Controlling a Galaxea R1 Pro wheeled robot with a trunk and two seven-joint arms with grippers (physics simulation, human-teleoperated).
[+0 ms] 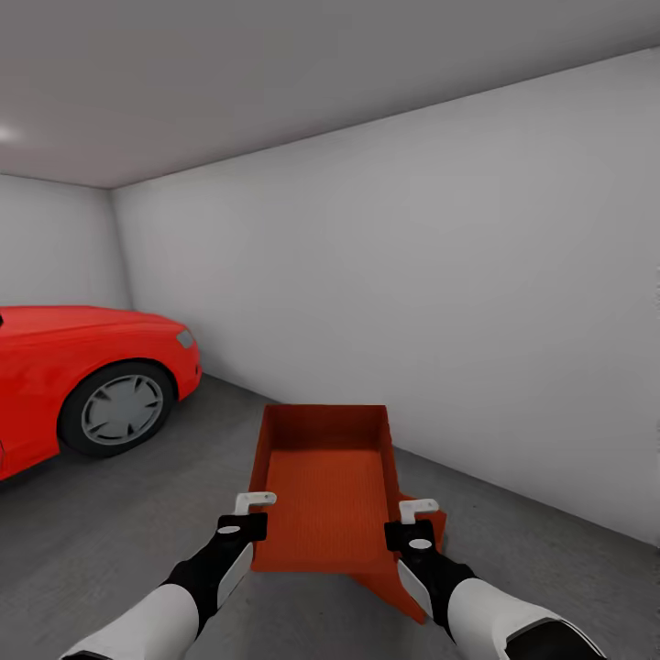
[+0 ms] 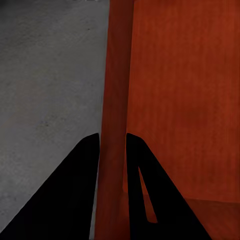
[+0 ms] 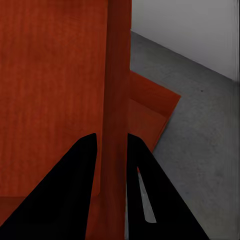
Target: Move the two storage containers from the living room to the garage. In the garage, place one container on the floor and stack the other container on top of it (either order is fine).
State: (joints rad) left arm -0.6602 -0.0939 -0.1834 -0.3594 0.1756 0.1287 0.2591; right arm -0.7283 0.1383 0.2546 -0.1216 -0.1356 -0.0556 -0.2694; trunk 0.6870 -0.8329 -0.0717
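Here in the garage, an orange-red storage container is held between both arms: a rectangular open-topped box with smooth plain walls and a faintly ribbed bottom, tilted slightly so its far end sits higher. The left gripper is pinching the container's left side wall, one dark finger outside and the other inside, as the left wrist view shows. The right gripper pinches the right side wall the same way, its finger against the inner face.

Below and to the right, a corner of the second container pokes out from under the held one, lying on the floor; the right wrist view shows its rim angled across the concrete, skewed relative to the box above. Whether the two touch, I cannot tell.

The floor is dark grey, rough and speckled. A red car stands to the left, front wheel facing us, well apart from the boxes. A plain white-grey wall runs along the right, near the containers' far side. Open concrete lies between car and boxes.
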